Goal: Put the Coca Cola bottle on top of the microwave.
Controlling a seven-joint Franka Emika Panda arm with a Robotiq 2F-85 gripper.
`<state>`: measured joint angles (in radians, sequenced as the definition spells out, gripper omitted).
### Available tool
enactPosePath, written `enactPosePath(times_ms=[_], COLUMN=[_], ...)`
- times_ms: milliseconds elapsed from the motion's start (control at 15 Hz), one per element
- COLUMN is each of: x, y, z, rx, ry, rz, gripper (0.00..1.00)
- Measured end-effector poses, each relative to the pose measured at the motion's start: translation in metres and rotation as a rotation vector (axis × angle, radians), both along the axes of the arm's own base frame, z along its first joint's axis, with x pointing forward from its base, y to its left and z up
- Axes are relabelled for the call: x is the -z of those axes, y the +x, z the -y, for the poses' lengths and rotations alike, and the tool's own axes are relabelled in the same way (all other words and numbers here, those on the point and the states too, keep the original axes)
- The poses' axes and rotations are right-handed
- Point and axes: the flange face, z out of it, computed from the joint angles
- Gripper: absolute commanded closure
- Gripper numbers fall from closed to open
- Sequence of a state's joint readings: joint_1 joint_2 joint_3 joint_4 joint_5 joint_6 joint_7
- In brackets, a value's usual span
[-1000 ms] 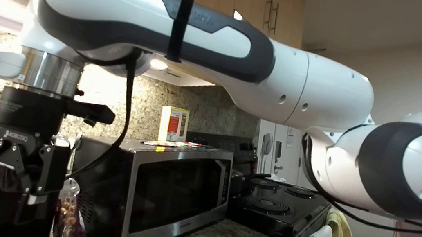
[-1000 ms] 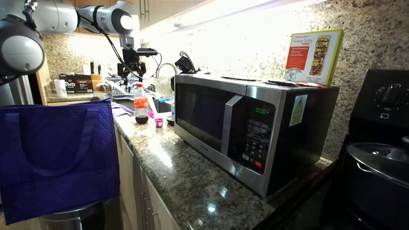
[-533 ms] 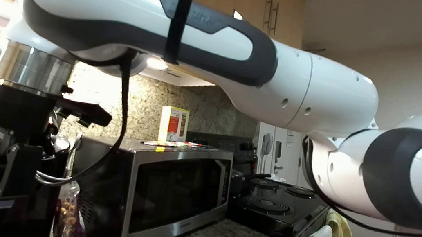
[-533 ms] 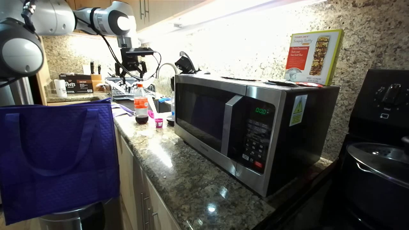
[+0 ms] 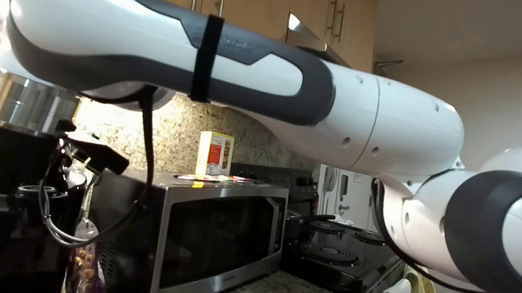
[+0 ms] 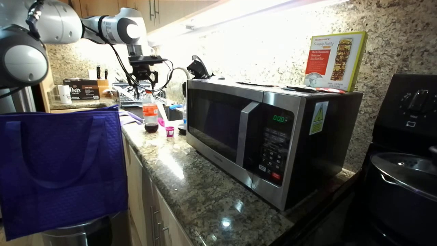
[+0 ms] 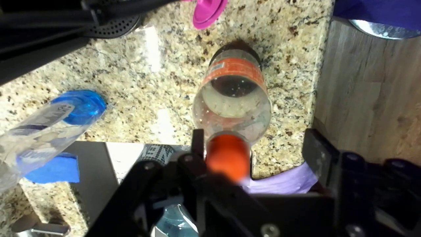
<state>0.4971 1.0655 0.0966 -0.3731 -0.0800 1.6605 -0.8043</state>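
Wrist view shows the clear plastic Coca Cola bottle [image 7: 232,105], with orange-red label band and dark brown drink at the bottom, standing upright on the speckled beige granite countertop [image 7: 289,82]. The jaws of the black two-fingered gripper [image 7: 255,144] are wide apart, and the bottle's orange-red cap [image 7: 228,153] appears between them, closer to one side; whether it is touched, I cannot tell. In both exterior views, the wide silver steel microwave [image 6: 218,123] is apart from the bottle, and on its top stands a thin white carton box [image 6: 336,61] with yellow-green edge.
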Motion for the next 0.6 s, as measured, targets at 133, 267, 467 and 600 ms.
enactPosePath(times_ms=[133,267,467,600], x=[0.0033,0.005,0.0059,0.0062], y=[0.0014,0.0023,0.0028,0.0029], z=[0.0003,0.0007,0.0008,0.0008], rx=[0.033,0.055,0.078,0.088], ry=[0.004,0.006,0.009,0.011], rz=[-0.002,-0.002,-0.003,-0.005], gripper=[0.66,0.8,0.38,0.26])
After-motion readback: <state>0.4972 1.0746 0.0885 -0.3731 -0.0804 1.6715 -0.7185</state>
